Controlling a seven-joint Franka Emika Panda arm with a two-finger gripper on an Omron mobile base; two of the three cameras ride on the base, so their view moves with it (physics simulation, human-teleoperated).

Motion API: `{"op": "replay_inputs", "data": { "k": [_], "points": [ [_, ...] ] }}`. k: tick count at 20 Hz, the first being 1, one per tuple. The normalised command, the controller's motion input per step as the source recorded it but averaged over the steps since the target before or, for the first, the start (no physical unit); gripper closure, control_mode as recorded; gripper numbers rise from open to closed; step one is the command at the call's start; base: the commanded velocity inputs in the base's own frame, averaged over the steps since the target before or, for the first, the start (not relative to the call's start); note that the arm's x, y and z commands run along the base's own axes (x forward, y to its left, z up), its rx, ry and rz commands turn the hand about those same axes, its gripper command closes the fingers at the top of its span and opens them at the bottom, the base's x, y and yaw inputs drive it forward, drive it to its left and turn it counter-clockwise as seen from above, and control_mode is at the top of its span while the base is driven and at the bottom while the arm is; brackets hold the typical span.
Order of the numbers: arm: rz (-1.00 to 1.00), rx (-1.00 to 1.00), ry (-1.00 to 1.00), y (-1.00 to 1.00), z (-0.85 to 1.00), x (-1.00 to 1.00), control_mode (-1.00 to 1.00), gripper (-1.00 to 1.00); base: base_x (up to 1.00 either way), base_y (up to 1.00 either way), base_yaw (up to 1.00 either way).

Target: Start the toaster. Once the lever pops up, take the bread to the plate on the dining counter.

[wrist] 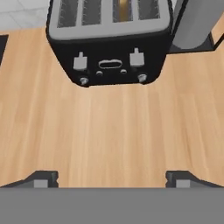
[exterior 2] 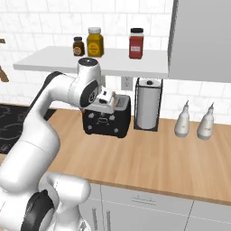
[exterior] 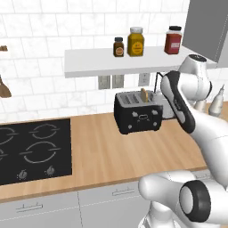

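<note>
I see toaster: matt black body, brushed grey metal top. Worktop: smooth light wood, visible grain. Wall tiles: glossy white. Hob: smooth black glass, I think.

Lighting: bright, even and diffuse in all three views, source not identifiable; no glare, only soft sheen on the white arm. Shadows: faint, dim shading beneath the wall shelf. Quality: rendered, slightly soft and low in detail, edges mildly jagged, no visible edge distortion.
</note>
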Motion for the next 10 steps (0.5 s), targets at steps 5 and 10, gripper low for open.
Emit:
{"op": "replay_inputs", "data": {
  "k": [5,10],
  "points": [
    [-0.14,0.21,-0.03,-0.71,-0.26,-0.01,-1.0,-1.0,0.0,0.0,0.0],
    [-0.14,0.17,-0.05,-0.16,-0.32,0.07,-1.0,-1.0,0.0,0.0,0.0]
  ]
}}
